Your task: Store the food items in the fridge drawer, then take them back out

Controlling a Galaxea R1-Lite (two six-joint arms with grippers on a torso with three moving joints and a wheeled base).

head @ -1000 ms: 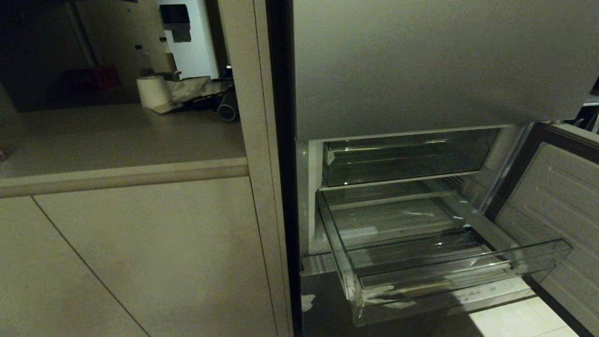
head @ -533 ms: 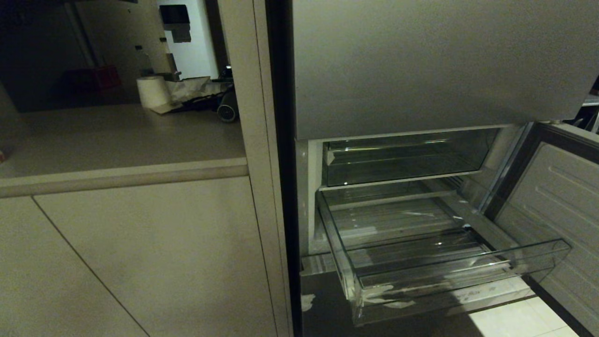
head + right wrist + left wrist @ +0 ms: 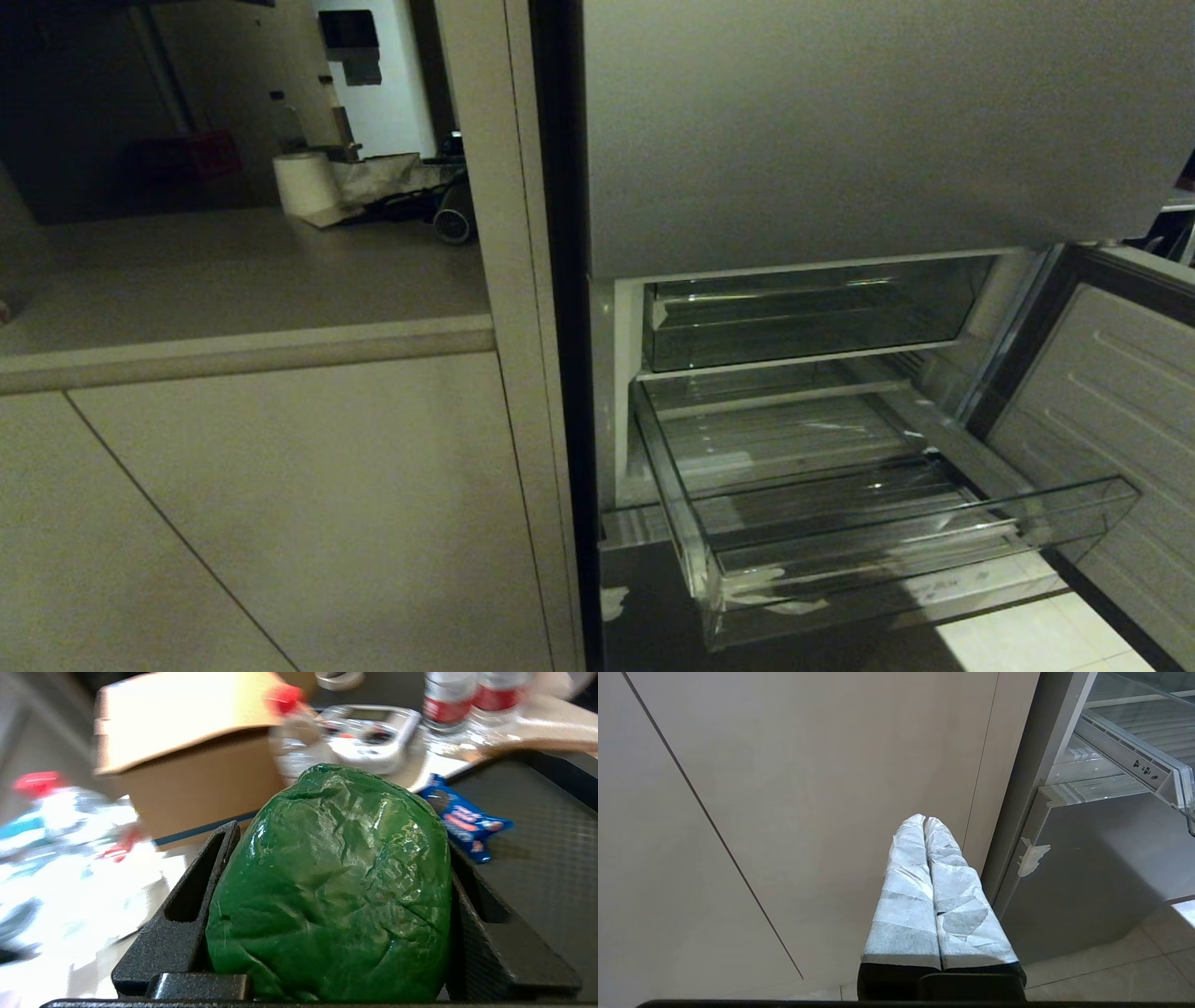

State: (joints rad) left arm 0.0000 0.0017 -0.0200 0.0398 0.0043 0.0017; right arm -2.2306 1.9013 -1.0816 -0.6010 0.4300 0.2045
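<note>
Fridge drawer (image 3: 878, 523) unchanged, pulled out; right gripper (image 3: 334, 812) around green bell pepper; left gripper (image 3: 924, 820) closed.

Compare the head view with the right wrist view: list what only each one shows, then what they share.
Only the head view: the pulled-out clear plastic fridge drawer with nothing in it, the grey fridge door panel, the beige counter with a white paper roll.

Only the right wrist view: the right gripper, jaws shut on a glossy green wrinkled bell pepper, a brown cardboard box, a blue snack packet.

Shared: nothing; no arm shows in the head view.
</note>
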